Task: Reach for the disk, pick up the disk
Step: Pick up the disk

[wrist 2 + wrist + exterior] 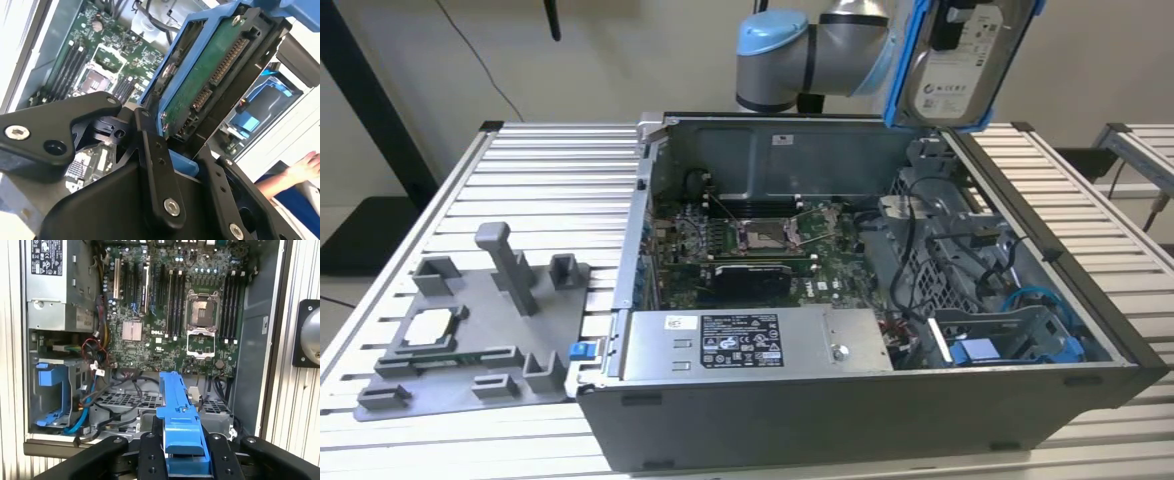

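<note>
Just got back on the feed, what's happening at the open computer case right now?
The arm's gripper is shut on the flat silver-grey hard drive in blue plastic side rails, holding it lifted above the far edge of the open grey computer case. In the second wrist view the black fingers clamp the drive across its thickness. An empty blue drive bracket sits inside the case. A grey plastic fixture tray lies on the table at the exterior view's left.

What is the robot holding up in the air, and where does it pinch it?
The gripper holds the disk, pinched across its thickness at one end.
</note>
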You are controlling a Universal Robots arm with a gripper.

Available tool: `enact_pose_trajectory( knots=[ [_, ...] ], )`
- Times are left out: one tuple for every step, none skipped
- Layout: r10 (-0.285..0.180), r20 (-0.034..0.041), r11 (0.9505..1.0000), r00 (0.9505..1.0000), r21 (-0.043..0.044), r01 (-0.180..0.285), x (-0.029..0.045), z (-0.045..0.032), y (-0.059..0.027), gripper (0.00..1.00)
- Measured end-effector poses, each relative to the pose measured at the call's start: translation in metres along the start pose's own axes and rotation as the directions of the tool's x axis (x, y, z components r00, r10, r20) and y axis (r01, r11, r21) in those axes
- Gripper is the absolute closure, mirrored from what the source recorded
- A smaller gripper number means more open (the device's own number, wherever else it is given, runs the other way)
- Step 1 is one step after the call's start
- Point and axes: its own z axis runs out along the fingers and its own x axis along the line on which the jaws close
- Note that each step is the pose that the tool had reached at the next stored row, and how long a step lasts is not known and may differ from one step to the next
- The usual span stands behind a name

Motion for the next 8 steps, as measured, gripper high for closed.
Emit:
enact_pose_trajectory(
  knots=[
    [0.000,0.0004,1.0000,1.0000,0.0000,0.000,0.0026,0.0001,-0.0004,1.00],
    [0.000,0.0007,1.0000,1.0000,-0.0001,0.000,0.0057,0.0002,-0.0007,1.00],
    [0.000,0.0013,1.0000,1.0000,-0.0001,0.000,0.0088,0.0003,-0.0008,1.00],
    [0.000,0.0019,1.0000,1.0000,-0.0001,0.000,0.0126,0.0004,-0.0007,1.00],
    [0.000,0.0027,1.0000,1.0000,0.0000,0.000,0.0165,0.0005,-0.0005,1.00],
    [0.000,0.0034,1.0000,1.0000,0.0000,0.000,0.0205,0.0007,-0.0004,1.00],
    [0.000,0.0040,1.0000,1.0000,0.0000,0.000,0.0244,0.0008,-0.0003,1.00],
    [0.000,0.0044,1.0000,1.0000,0.0000,0.000,0.0283,0.0008,-0.0002,1.00]
  ],
)
